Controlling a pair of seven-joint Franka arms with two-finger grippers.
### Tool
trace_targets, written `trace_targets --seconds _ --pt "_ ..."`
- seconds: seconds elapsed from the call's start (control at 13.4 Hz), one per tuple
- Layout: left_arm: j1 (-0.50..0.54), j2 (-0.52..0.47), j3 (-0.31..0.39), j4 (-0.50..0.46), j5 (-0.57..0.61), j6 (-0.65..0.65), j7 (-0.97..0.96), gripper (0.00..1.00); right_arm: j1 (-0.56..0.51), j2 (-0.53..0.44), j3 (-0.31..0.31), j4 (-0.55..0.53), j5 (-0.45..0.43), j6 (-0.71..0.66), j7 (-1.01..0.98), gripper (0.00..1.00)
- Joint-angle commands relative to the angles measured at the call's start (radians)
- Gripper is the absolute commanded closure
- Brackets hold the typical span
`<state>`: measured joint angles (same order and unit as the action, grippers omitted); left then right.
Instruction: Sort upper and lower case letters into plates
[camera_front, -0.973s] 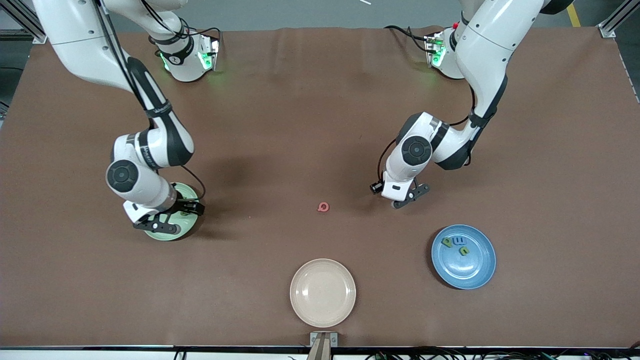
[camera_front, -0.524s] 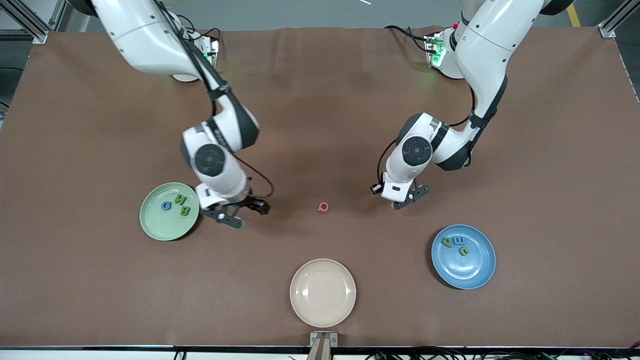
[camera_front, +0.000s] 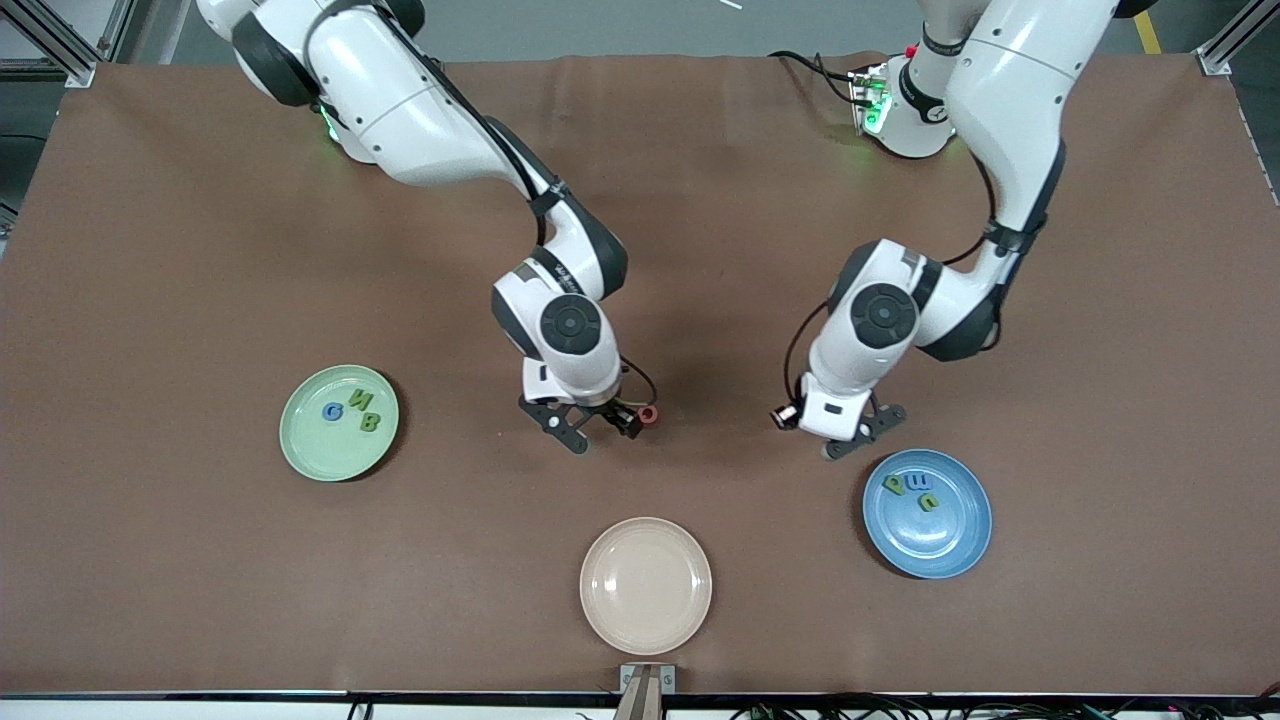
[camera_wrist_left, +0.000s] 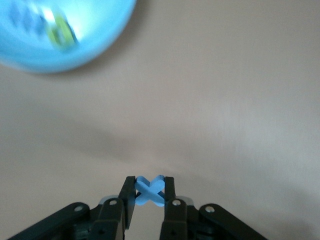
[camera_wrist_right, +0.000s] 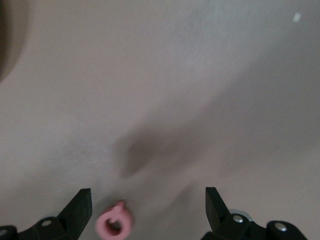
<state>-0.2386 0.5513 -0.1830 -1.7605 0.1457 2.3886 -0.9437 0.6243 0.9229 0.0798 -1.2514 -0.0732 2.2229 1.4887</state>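
Three plates (camera_front: 339, 462) (camera_front: 950, 540), eight letters (camera_front: 350, 410)

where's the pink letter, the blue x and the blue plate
pink letter (camera_wrist_right: 114, 224): right wrist view, on its ring.
blue x letter (camera_wrist_left: 149, 190): left wrist view, on the crossing of its strokes, between the left gripper's fingers.
blue plate (camera_front: 950, 545): front view, on a bare part of its floor.
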Motion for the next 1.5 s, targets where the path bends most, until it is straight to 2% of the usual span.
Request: trace_targets --seconds 0.0,0.45,0.6,0.82,0.97,1.05,1.12,1.2,1.27,1.35,1.42 --pt "0.074 0.007 0.002 0.052 0.029 -0.046 0.176 1.0 0.035 0.085 -0.012 0.127 -0.005 -0.029 0.137 0.0" --pt "0.257 0.044 0.002 0.056 0.029 -0.034 0.67 0.99 0.081 0.134 -0.02 0.168 -0.011 -0.017 0.334 0.0" --pt "0.271 0.076 0.002 0.079 0.031 -0.031 0.721 0.98 0.084 0.142 -0.02 0.173 -0.011 -0.012 0.344 0.09" --pt "0.33 0.113 -0.001 0.104 0.113 -0.023 0.804 0.94 0.086 0.146 -0.02 0.171 -0.011 -0.012 0.341 0.52" --pt "0.334 0.122 -0.001 0.107 0.114 -0.022 0.819 0.92 0.084 0.146 -0.02 0.17 -0.013 -0.015 0.335 0.88" --pt "0.329 0.139 -0.001 0.13 0.115 -0.02 0.819 0.92 0.078 0.145 -0.02 0.171 -0.013 -0.017 0.331 0.99" --pt "0.326 0.156 -0.001 0.15 0.115 -0.02 0.821 0.9 0.069 0.142 -0.02 0.17 -0.013 -0.025 0.318 1.0" --pt "0.325 0.163 -0.001 0.154 0.115 -0.013 0.824 0.76 0.057 0.133 -0.02 0.167 -0.011 -0.043 0.273 1.0" --pt "0.326 0.163 -0.001 0.154 0.114 0.003 0.823 0.31 0.028 0.11 -0.017 0.167 -0.005 -0.101 0.192 1.0" --pt "0.328 0.157 -0.003 0.151 0.107 0.006 0.816 0.0 -0.012 0.082 -0.009 0.167 0.007 -0.153 0.094 1.0" --pt "0.329 0.151 -0.009 0.15 0.106 0.006 0.812 0.0 -0.047 0.053 -0.008 0.159 0.009 -0.198 0.005 1.0"
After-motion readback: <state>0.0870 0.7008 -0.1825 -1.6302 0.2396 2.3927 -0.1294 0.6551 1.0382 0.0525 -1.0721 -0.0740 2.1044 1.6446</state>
